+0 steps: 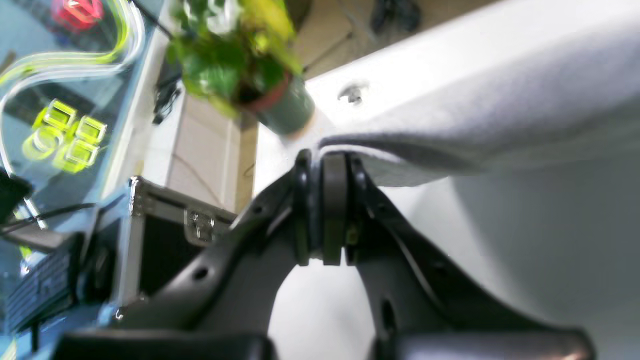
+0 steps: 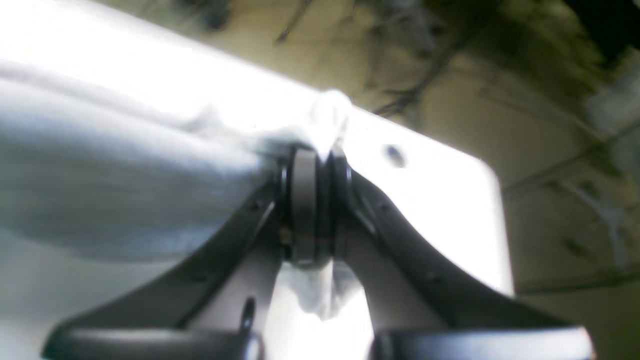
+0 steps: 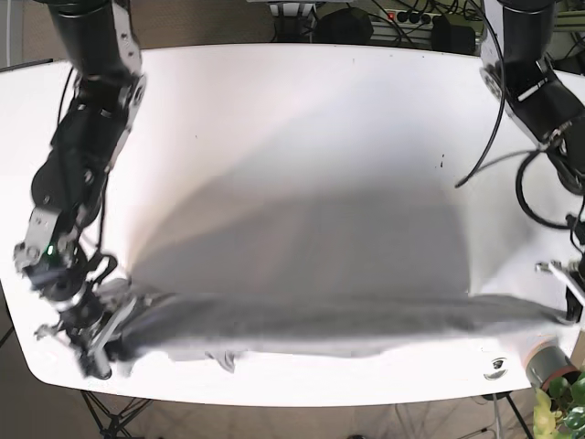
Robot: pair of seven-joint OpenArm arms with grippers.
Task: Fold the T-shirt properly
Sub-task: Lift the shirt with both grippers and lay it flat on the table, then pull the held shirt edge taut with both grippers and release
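The heather-grey T-shirt hangs stretched in a long band between my two grippers, well above the white table near its front edge, casting a broad shadow. No lettering shows. My left gripper is at the table's right edge, shut on one end of the shirt; in the left wrist view its jaws pinch the grey cloth. My right gripper is at the front left corner, shut on the other end; in the right wrist view the gripper clamps bunched cloth. All views are blurred.
A potted plant stands on the table's front right corner and also shows in the base view. A black flight case sits on the floor beside the table. Cables and gear lie beyond the far edge.
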